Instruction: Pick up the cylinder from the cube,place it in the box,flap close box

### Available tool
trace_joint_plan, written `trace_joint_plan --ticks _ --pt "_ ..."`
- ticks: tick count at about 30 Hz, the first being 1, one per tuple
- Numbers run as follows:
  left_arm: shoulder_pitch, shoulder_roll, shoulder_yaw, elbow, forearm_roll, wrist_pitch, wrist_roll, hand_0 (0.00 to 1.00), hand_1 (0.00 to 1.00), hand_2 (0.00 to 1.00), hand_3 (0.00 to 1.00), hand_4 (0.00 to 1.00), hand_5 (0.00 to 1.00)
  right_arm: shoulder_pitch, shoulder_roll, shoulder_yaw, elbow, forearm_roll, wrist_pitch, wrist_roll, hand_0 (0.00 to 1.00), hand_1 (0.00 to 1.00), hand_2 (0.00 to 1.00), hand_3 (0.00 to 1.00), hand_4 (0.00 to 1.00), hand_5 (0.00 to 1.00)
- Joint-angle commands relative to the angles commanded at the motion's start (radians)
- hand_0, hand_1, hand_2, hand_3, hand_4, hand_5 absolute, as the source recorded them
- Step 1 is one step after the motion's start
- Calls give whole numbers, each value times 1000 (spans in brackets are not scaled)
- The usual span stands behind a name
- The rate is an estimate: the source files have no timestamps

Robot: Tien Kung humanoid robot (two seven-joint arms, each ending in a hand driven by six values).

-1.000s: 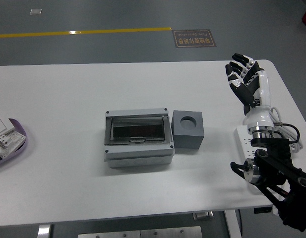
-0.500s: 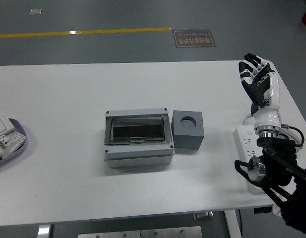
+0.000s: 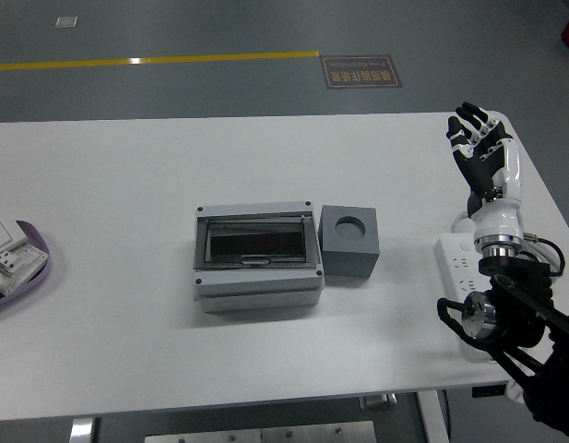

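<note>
A grey box [image 3: 256, 257] with a dark see-through flap lying shut sits at the table's middle. A dark grey cube [image 3: 349, 242] stands touching its right side; the round hole in the cube's top is empty. No cylinder shows anywhere. My right hand [image 3: 480, 148] is raised at the table's far right edge, well right of the cube, fingers spread and holding nothing. My left arm is out of view.
A white power strip [image 3: 457, 269] with a cable lies under my right forearm near the right edge. A purple-rimmed tray [image 3: 17, 263] with white parts sits at the left edge. The white table [image 3: 127, 185] ends just below at the front.
My right hand has drifted right and slightly back, away from the cube, still spread. The box and cube have not moved.
</note>
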Motion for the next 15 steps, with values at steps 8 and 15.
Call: trace_joint_plan --ticks 8,15 --pt "-3 -6 -1 -1 -1 -3 4 523 558 569 598 685 223 12 1 -36 1 19 0 0 643 657 669 645 770 334" --pt "-2 -6 -4 0 -2 -2 7 523 558 570 598 686 222 12 4 -40 3 16 0 0 629 646 657 641 730 326"
